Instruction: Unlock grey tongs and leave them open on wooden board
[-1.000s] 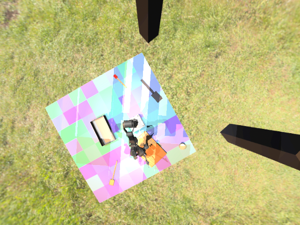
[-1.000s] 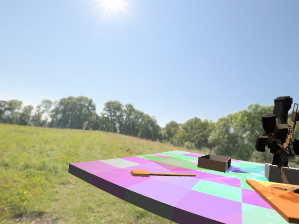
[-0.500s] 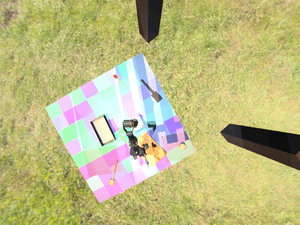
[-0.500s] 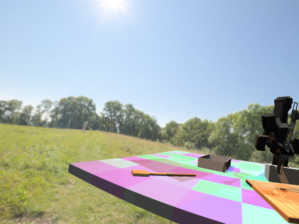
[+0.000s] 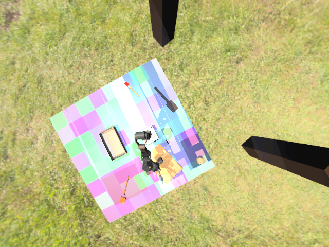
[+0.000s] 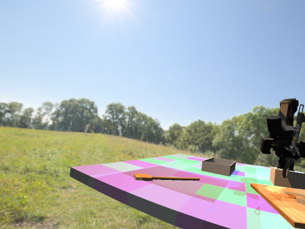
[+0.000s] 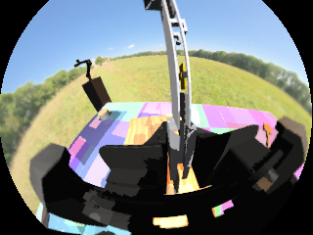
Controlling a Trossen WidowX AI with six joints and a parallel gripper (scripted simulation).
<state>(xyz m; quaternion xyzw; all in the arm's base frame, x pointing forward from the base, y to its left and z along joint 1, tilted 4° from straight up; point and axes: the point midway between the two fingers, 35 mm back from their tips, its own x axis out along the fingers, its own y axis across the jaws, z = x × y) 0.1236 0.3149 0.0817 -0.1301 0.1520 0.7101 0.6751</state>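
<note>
one dark end effector (image 5: 160,172) (image 6: 295,145) (image 7: 171,123) above the wooden board (image 5: 169,164) (image 6: 283,197) (image 7: 142,128), pinching the grey tongs (image 6: 298,123) (image 7: 172,64), tongs roughly upright

The place was outdoors, a sunny grassy meadow: mown-looking green and straw-coloured grass (image 5: 252,66) (image 6: 49,148) (image 7: 137,80) spread around a table (image 5: 85,148) (image 6: 157,197) (image 7: 230,115) patched in pink, mint and blue, a line of leafy trees (image 6: 76,113) (image 7: 254,66) stood beyond, and a bright sun (image 6: 115,1) shone in a clear blue sky (image 6: 172,61) (image 7: 112,29), with no walls or ceiling around
</note>
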